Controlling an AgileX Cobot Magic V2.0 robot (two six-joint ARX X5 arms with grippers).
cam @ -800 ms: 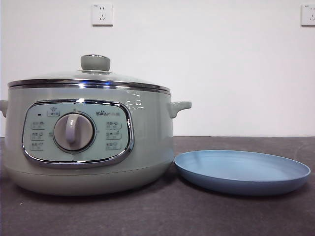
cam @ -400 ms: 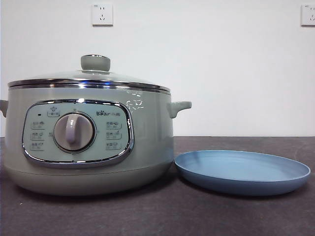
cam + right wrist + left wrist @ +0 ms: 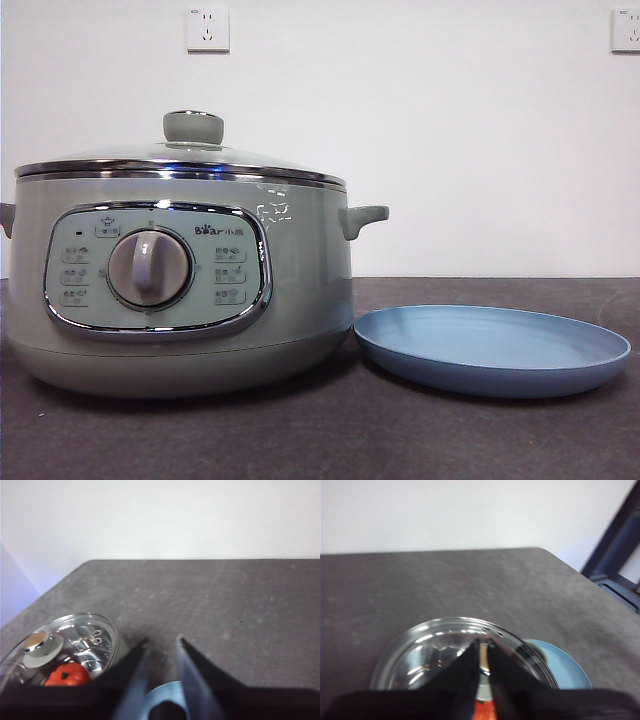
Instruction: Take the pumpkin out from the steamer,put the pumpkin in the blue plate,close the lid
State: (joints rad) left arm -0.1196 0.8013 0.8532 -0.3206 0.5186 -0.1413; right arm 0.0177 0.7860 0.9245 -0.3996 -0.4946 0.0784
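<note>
The steamer (image 3: 180, 290) is being kept covered by its lid (image 3: 180, 160); beside it, the blue plate (image 3: 492, 348) is being left bare. Above the lid, the left gripper (image 3: 483, 652) is being held narrowly parted; above the plate, the right gripper (image 3: 161, 645) is being held slightly apart.

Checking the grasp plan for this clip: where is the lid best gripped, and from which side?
Probably by the lid's sage-green knob, from straight above. It stands upright at the centre of the glass dome, the only raised part; the chrome rim sits flush on the steamer.

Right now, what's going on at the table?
Nothing is being handled yet. The lid sits closed on the steamer, and the pumpkin shows through the glass inside. The blue plate lies beside the steamer with nothing on it. The left gripper hangs above the lid, the right gripper above the plate, neither touching anything.
</note>
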